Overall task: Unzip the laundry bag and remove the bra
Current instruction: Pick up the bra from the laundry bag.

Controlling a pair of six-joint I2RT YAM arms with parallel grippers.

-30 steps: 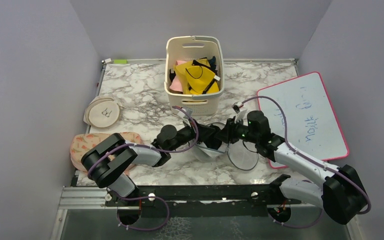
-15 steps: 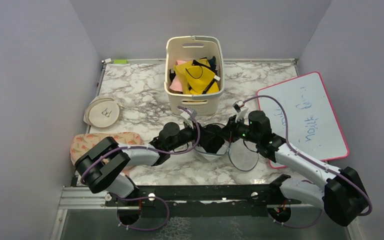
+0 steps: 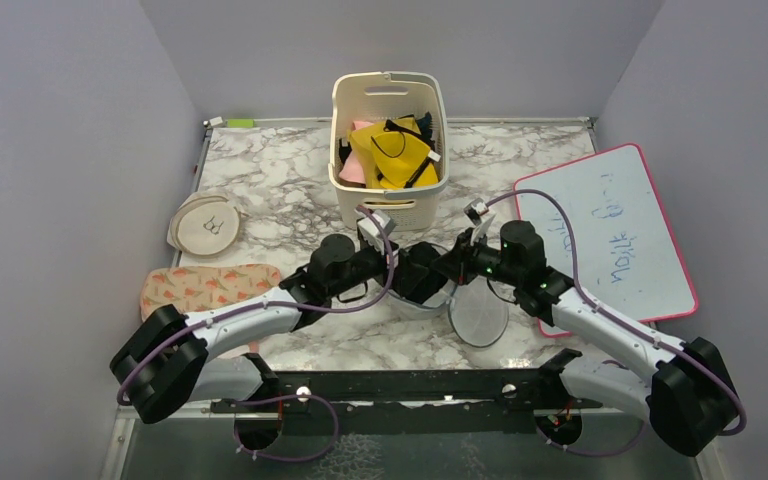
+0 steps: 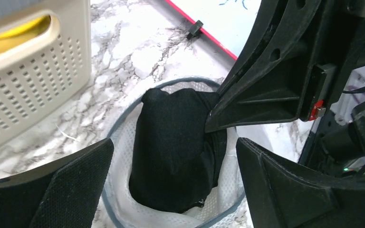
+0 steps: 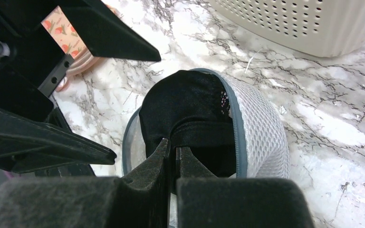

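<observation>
Left end effector [image 4: 173, 156] opened, bra [image 5: 190, 107] beneath, pinched by right end effector [image 5: 172, 151]

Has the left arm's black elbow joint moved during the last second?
Yes. The elbow swung left and toward the near edge, uncovering the peach patterned pouch.

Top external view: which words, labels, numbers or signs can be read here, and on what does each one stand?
whiteboard: blue handwriting, turned sideways, too blurred to read.
round beige pouch: a dark emblem, too small to read.
No other text, brand or number shows.
</observation>
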